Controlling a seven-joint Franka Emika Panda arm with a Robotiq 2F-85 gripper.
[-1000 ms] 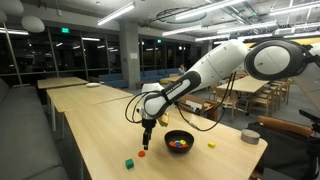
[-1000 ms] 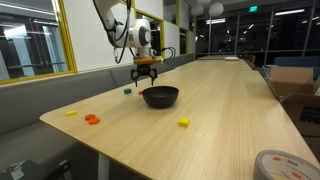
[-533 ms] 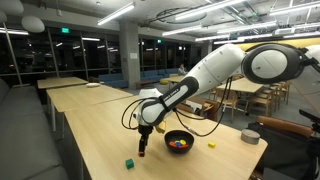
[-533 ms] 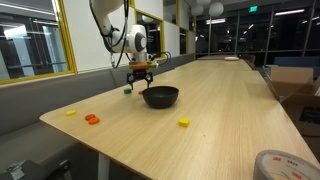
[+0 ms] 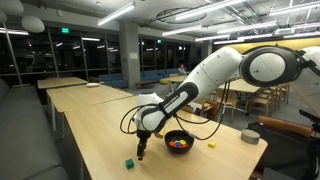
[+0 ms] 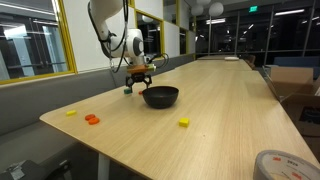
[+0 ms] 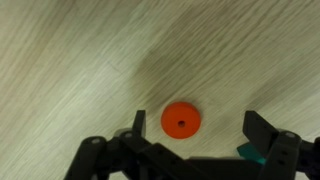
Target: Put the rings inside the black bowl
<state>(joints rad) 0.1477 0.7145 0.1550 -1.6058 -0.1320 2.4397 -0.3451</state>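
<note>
In the wrist view an orange-red ring (image 7: 181, 120) lies flat on the wooden table between the fingers of my open gripper (image 7: 198, 128), nearer the left finger, and nothing is held. The black bowl (image 5: 179, 141) stands beside my gripper (image 5: 143, 150) with coloured pieces inside. From the opposite side, the bowl (image 6: 160, 96) sits in front of my gripper (image 6: 135, 82). More rings lie loose on the table: two orange ones (image 6: 92, 119). Two yellow blocks lie there too.
A small green cube (image 5: 128, 162) sits close to the gripper and shows by the right finger as a green corner (image 7: 250, 152). A grey round tape roll lies farther along the table. From the opposite side, the same roll (image 6: 283, 165) lies at the near corner.
The arm has swung away from the bowl toward the green cube and come down closer to the table. The jaws have stayed open.
</note>
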